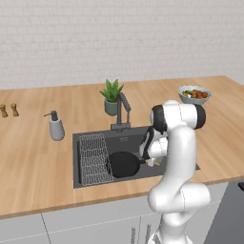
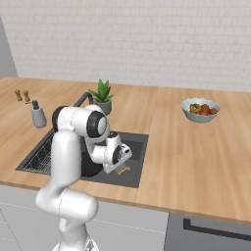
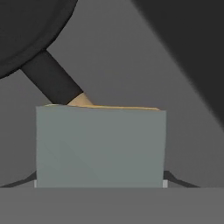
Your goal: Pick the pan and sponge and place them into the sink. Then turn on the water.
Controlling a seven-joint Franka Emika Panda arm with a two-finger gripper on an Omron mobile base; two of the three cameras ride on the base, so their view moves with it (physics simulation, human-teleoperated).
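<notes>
Gripper (image 3: 100, 186) clamps sponge (image 3: 100, 146) low inside sink (image 1: 90, 138) | pan (image 1: 123, 163) already in sink | risk: dropped sponge lands on pan handle (image 3: 51, 78), rests tilted

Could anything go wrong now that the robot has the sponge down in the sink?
The sponge sits right above the pan's handle, so if let go here it may land on the handle and sit tilted. The gripper is low in the sink, so the arm could bump the faucet on its way up.
</notes>
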